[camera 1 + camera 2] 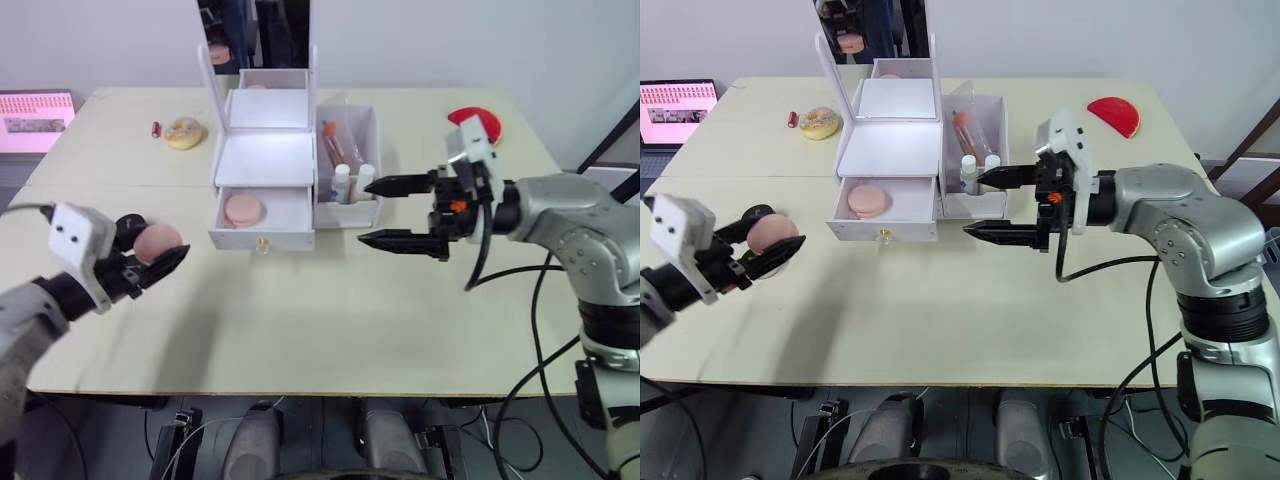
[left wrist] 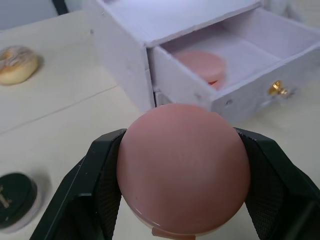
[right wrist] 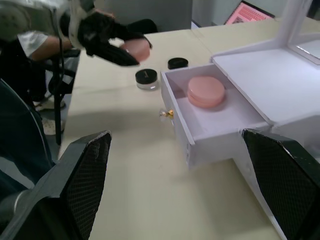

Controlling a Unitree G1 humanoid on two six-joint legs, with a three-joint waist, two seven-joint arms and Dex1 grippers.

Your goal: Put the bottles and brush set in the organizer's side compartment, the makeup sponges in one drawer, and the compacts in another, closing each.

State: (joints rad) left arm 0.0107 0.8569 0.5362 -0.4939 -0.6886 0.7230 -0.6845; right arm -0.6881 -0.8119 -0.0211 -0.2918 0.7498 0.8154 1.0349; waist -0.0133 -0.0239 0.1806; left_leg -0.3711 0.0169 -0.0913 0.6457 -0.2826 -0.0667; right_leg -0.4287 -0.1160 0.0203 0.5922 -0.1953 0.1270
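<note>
Left gripper (image 1: pixel 150 262) is clamped on a pink makeup sponge, held above the table (image 1: pixel 330 320) well left of the white organizer (image 1: pixel 265 150). Right gripper (image 1: pixel 392 212) hangs with fingers spread wide just in front of the side compartment (image 1: pixel 365 125), which holds bottles (image 1: pixel 342 183). The bottom drawer (image 1: pixel 262 238) stands open with a second pink makeup sponge inside. Two black-lidded jars (image 3: pixel 146 77) sit on the table.

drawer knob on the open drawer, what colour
Gold; the knob shows best in the left wrist view.
</note>
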